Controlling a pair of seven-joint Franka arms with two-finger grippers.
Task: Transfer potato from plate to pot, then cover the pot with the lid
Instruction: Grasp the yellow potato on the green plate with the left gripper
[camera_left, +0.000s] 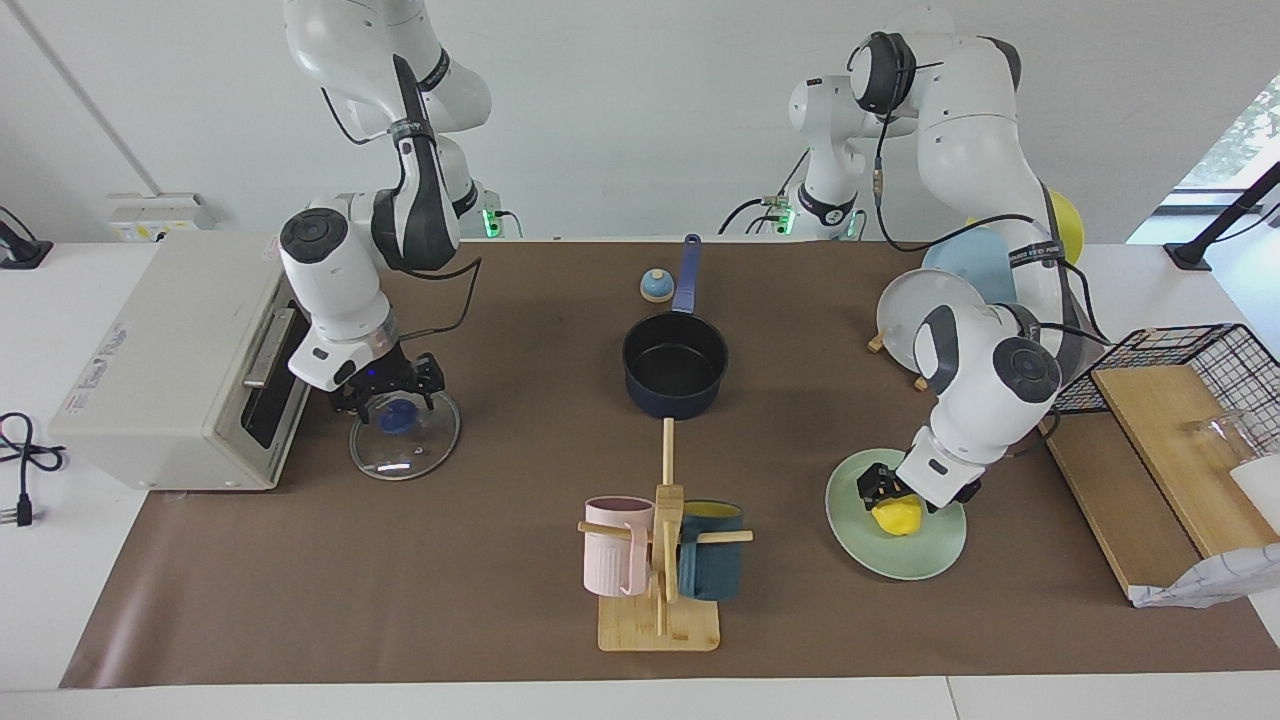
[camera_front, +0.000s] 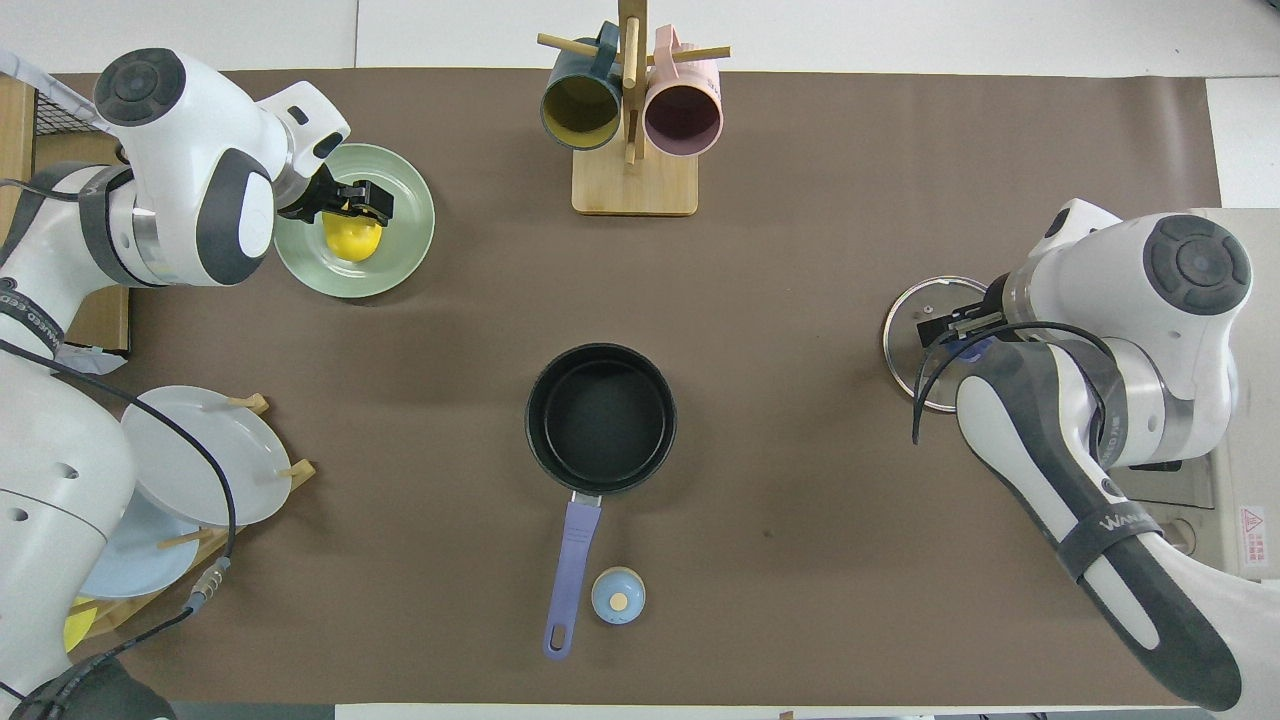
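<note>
The yellow potato (camera_left: 897, 517) lies on the mint-green plate (camera_left: 900, 562) toward the left arm's end of the table. My left gripper (camera_left: 882, 490) is open and sits low over the potato's robot-side edge; in the overhead view the left gripper (camera_front: 352, 203) covers part of the potato (camera_front: 352, 240) on the plate (camera_front: 405, 255). The navy pot (camera_left: 675, 365) stands empty mid-table, handle toward the robots; it also shows in the overhead view (camera_front: 600, 418). The glass lid (camera_left: 410, 445) lies flat beside the oven. My right gripper (camera_left: 388, 398) is open just over its blue knob; my right arm hides part of the lid (camera_front: 905, 335).
A white oven (camera_left: 170, 360) stands close beside the lid. A small blue-topped bell (camera_left: 656, 286) sits beside the pot handle. A wooden mug rack (camera_left: 660, 560) holds a pink and a dark blue mug. A plate rack (camera_left: 925, 315), wire basket (camera_left: 1200, 350) and wooden board (camera_left: 1160, 470) stand at the left arm's end.
</note>
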